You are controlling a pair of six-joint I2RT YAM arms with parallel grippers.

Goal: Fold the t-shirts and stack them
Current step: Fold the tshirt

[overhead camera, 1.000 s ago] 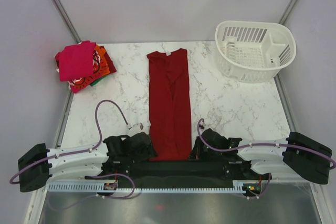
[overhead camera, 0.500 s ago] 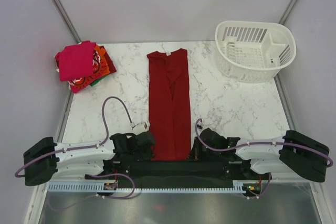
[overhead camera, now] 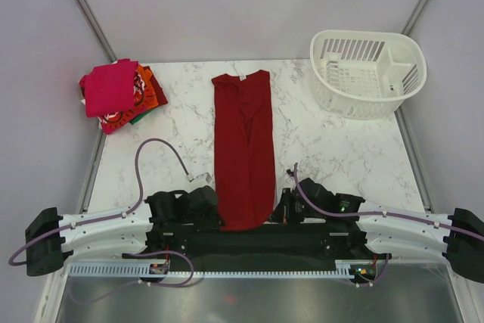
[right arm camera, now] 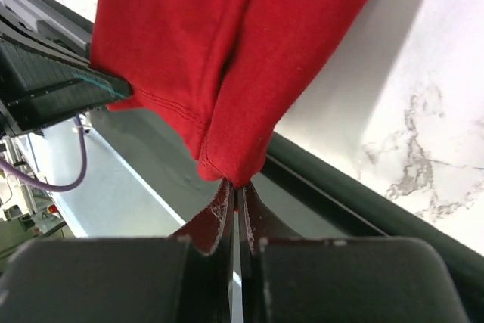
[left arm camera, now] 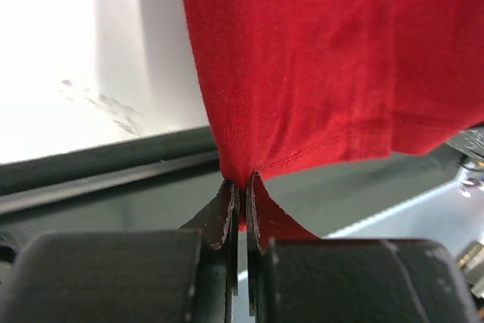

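2 grips were in place on the near hem of the dark red t-shirt point(overhead camera: 243, 149) by this moment. We saw the left gripper point(left arm camera: 240, 194) pinched right down on the near-left hem corner, with cloth bunched between its fingers; 1 second before, it had stood open beside that corner. The right gripper point(right arm camera: 236, 196) was clamped just as tightly on the near-right corner, as it had been all through that second.

The shirt lay lengthwise in a narrow strip down the middle of the table point(overhead camera: 333, 149), its collar at the far end. Its near hem had drawn in and rounded between the 2 arms, where it had been square before. The right arm had also stretched further along the near edge.

We judged that the sleeves-in fold was done and that, with both corners held, the hem was ready to be carried towards the collar. The pile of folded shirts point(overhead camera: 117, 96) waited at the far left and the basket point(overhead camera: 367, 73) at the far right, both well apart from the arms.
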